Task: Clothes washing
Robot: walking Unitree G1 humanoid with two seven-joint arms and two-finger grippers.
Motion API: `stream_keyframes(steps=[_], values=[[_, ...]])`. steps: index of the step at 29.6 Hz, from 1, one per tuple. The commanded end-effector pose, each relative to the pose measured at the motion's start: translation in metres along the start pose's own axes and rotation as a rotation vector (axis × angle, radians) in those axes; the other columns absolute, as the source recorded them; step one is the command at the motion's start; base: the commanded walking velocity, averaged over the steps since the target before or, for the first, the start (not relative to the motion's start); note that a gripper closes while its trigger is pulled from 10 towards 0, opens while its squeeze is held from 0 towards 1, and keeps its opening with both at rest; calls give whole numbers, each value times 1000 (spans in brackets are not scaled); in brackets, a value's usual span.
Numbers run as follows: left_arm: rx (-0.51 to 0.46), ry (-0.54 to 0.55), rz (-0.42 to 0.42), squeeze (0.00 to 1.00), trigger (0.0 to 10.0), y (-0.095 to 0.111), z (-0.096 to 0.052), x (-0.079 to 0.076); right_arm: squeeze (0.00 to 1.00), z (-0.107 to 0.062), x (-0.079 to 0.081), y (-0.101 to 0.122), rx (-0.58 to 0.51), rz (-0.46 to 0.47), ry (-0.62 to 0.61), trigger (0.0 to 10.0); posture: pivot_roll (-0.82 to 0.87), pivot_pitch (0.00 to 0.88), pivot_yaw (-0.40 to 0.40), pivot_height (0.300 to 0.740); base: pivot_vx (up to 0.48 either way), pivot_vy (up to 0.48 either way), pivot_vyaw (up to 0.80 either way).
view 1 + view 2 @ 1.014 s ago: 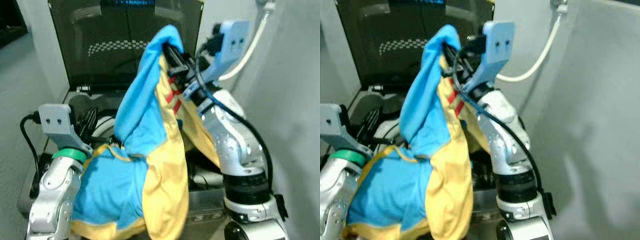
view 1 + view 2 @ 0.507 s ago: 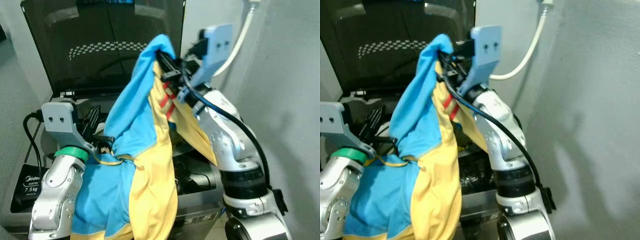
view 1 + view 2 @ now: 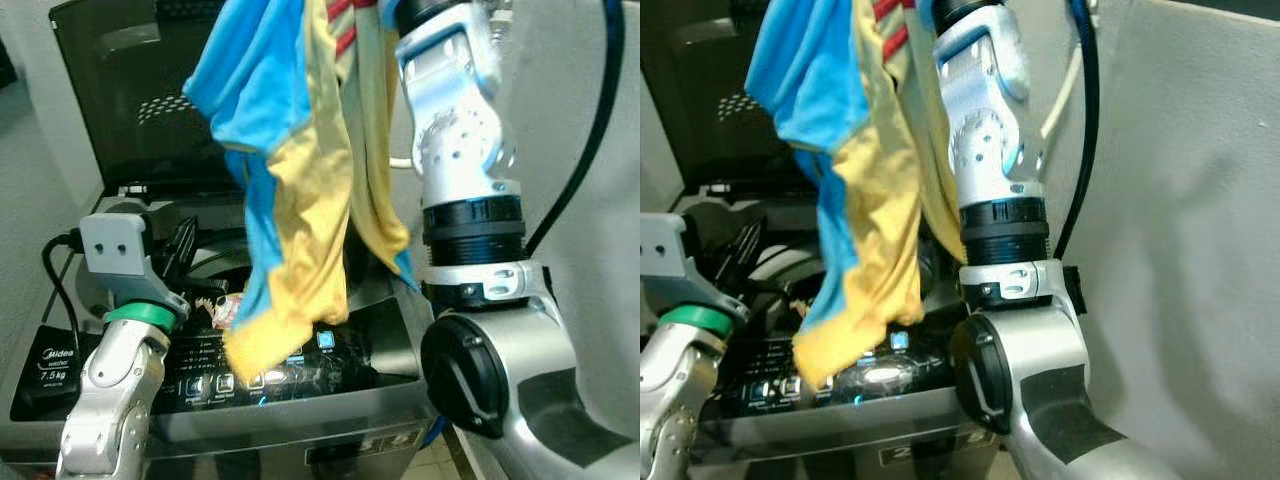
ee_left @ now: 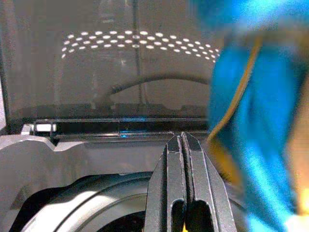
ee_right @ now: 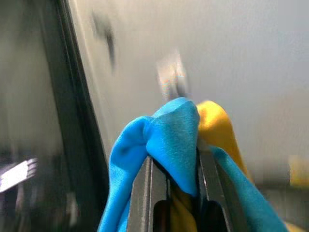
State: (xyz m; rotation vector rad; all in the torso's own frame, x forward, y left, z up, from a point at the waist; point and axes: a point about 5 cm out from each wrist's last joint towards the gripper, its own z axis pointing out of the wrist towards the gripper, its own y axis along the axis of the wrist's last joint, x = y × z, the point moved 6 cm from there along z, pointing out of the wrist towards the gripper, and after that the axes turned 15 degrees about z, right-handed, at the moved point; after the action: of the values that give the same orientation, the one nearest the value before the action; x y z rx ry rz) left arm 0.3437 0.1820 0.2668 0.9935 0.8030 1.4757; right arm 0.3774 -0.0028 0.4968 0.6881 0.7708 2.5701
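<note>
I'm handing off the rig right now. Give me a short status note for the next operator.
Right gripper: shut on the blue and yellow garment, arm raised high so the cloth hangs over the open washing machine.
Left gripper: fingers shut, holding nothing, low at the machine's front left, pointing toward the raised lid.
Done: lid is open, garment lifted; its lower hem dangles by the control panel.
Left: bring the garment over the drum opening, lower it in, release, then close the lid.
</note>
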Motion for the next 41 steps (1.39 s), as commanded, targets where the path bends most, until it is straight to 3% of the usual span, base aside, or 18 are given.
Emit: stream_keyframes(steps=[1,2,8,9,11,13,14,15,18,21,22,25,28,29,31,39,40,41], values=[[1,9,14,0,10000,0,-3,2,0,-8,0,-51,180,-24,9,10000,51,25,32,740,0,0,0],[0,7,14,0,10000,0,-3,1,0,-19,-3,-79,277,-55,21,10000,51,27,33,740,0,0,0],[-2,-1,17,0,10000,0,-3,0,0,-51,5,-135,470,4,100,10000,48,26,39,740,0,0,0],[-2,-1,17,0,10000,0,-3,0,0,-51,5,-135,470,4,100,10000,48,26,39,740,0,0,0],[-1,-9,16,0,10000,0,-3,-2,0,-83,-6,-181,663,-97,136,10000,47,28,46,740,0,0,0],[-1,-9,16,0,10000,0,-3,-2,0,-83,-6,-181,663,-97,136,10000,47,28,46,740,0,0,0],[-1,-12,16,0,10000,0,-3,-3,0,-96,-12,-196,727,-150,145,10000,48,30,48,740,0,0,0],[-1,-12,16,0,10000,0,-3,-3,0,-96,-12,-196,727,-150,145,10000,48,30,48,740,0,0,0],[10,-44,13,0,10000,-1,-2,-7,0,-130,-57,-223,910,-280,0,10000,47,38,55,740,0,0,0],[19,-61,12,0,10000,-3,-3,-9,0,-139,-64,-227,966,-280,-30,10000,44,40,59,740,0,0,0],[32,-83,13,0,10000,-6,-4,-13,0,-151,-68,-233,1047,-281,-25,10000,41,42,65,740,0,0,0],[40,-104,14,0,10000,-8,-5,-17,0,-160,-74,-237,1091,-300,-31,10000,42,46,67,740,0,0,0],[46,-141,14,0,10000,-9,-6,-24,0,-154,-100,-223,1003,-293,-210,10000,43,48,69,740,0,0,0],[49,-153,14,0,10000,-9,-6,-26,1000,-149,-112,-212,936,-276,-302,10000,45,50,74,740,0,0,0],[52,-163,14,0,10000,-10,-6,-27,1000,-144,-121,-201,883,-233,-372,10000,45,50,74,740,0,0,0],[70,-194,12,0,10000,-13,-8,-30,1000,-136,-121,-188,891,-127,-382,10000,50,54,87,740,0,0,0],[76,-200,13,0,10000,-14,-9,-31,0,-134,-123,-180,882,-124,-391,10000,53,58,95,740,0,0,0],[76,-200,13,0,10000,-14,-9,-31,0,-134,-123,-180,882,-124,-391,10000,53,58,95,740,0,0,0]])
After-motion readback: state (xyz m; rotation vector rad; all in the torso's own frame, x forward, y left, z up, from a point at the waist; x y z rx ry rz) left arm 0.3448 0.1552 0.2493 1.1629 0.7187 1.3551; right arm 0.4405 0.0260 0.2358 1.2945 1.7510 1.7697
